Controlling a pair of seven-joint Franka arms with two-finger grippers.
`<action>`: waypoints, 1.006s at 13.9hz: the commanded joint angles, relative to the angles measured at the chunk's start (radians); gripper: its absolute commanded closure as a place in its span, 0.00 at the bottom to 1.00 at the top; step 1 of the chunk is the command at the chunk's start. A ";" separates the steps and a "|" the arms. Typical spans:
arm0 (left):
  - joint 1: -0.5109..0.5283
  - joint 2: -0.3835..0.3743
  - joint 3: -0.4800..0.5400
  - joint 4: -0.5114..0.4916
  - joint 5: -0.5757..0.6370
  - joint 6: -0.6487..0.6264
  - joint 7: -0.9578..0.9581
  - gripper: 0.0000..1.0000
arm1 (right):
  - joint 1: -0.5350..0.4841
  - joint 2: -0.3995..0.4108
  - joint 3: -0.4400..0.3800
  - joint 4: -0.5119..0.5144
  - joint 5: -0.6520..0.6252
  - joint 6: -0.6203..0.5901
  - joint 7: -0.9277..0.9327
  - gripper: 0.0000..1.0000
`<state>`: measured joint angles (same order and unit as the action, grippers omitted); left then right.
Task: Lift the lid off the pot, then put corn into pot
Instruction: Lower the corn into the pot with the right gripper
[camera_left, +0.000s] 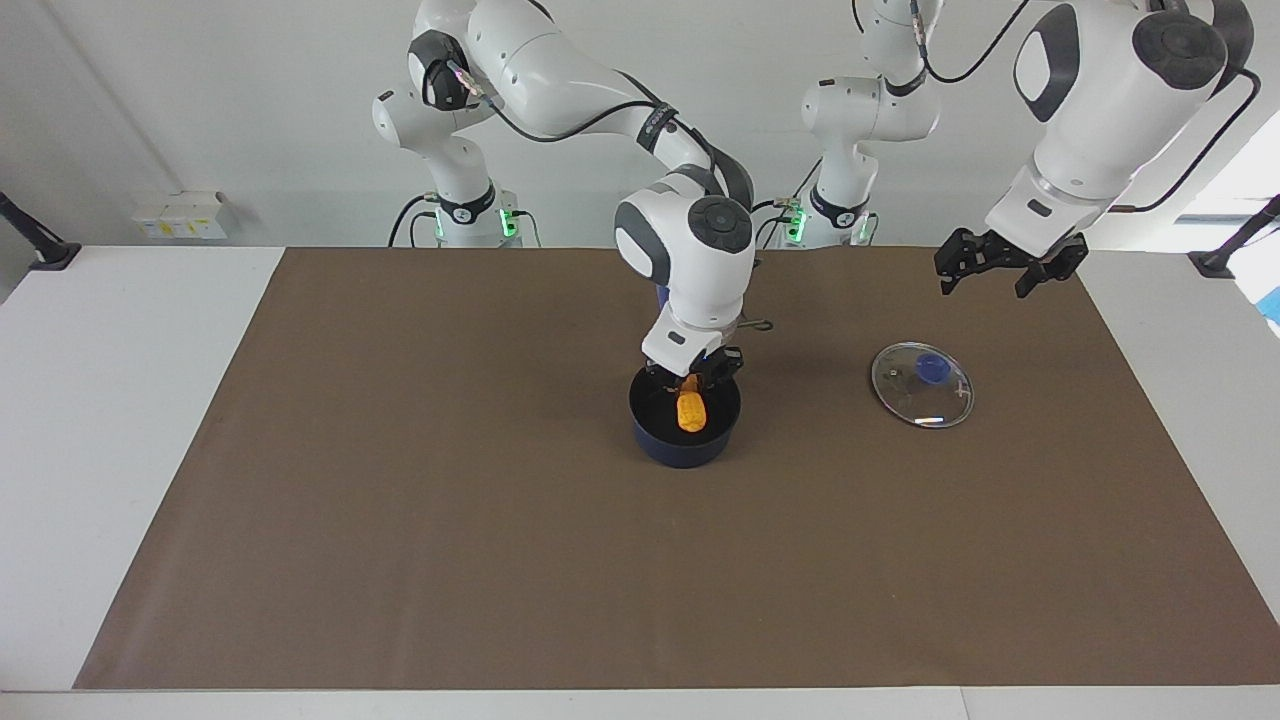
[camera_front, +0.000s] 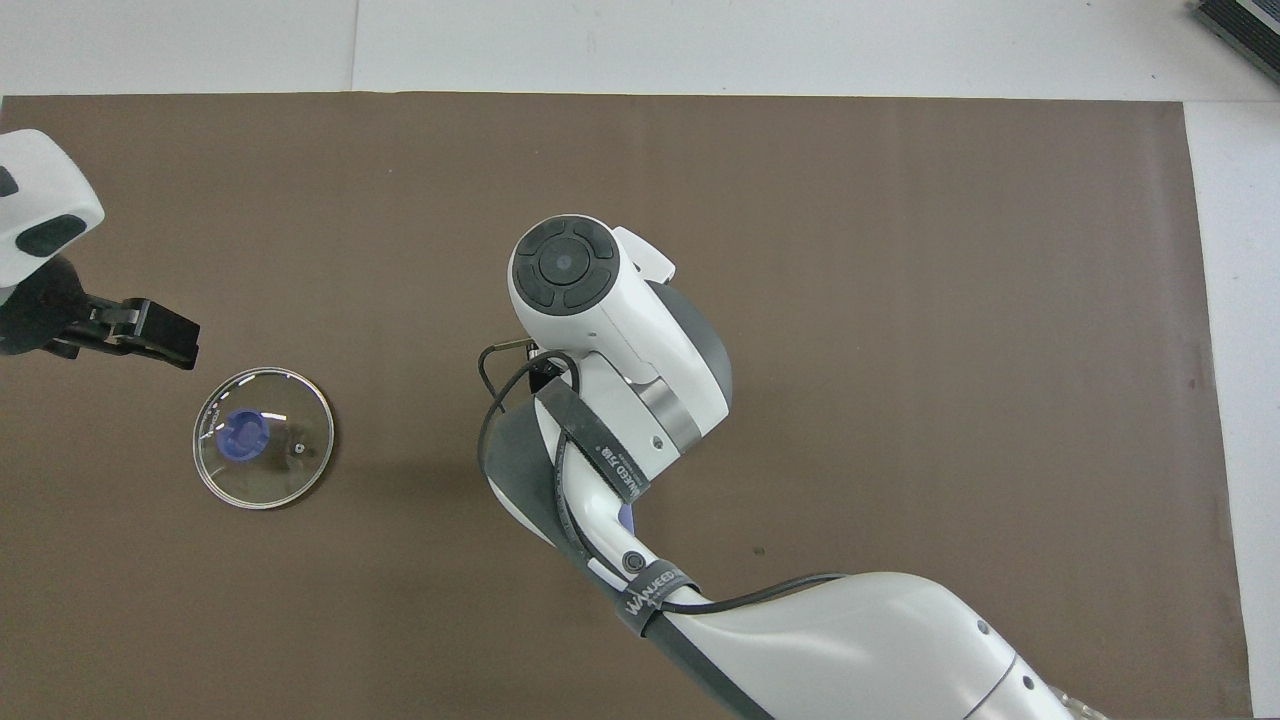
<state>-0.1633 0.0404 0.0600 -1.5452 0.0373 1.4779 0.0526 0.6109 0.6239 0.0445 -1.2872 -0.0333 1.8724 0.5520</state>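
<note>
Pot (camera_left: 685, 430) sits mid-mat on your brown mat (camera_left: 400, 500), its lid (camera_left: 921, 384) lying flat near the left arm's end. Your right gripper (camera_left: 692, 377) hangs over the pot's mouth, jaws clamped on the corn (camera_left: 691, 410), which dangles inside the rim. Your left gripper (camera_left: 1008, 268) hovers raised near the lid, jaws wide, holding nothing.

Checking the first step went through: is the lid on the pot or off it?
Off. The lid lies flat on the brown mat, apart from the pot, toward the left arm's end; the pot's mouth is uncovered, with the corn hanging in it.
</note>
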 joint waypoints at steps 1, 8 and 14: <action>0.004 -0.013 0.006 0.010 -0.019 -0.018 0.012 0.00 | -0.007 -0.045 0.006 -0.114 -0.014 0.073 0.002 1.00; 0.008 -0.014 0.006 0.008 -0.019 -0.019 0.012 0.00 | -0.011 -0.055 0.006 -0.178 0.003 0.126 -0.033 1.00; 0.008 -0.014 0.006 0.008 -0.019 -0.019 0.012 0.00 | -0.014 -0.055 0.006 -0.173 0.003 0.137 -0.035 0.45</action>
<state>-0.1618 0.0291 0.0642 -1.5437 0.0364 1.4766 0.0542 0.6083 0.6015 0.0437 -1.4182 -0.0334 1.9880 0.5411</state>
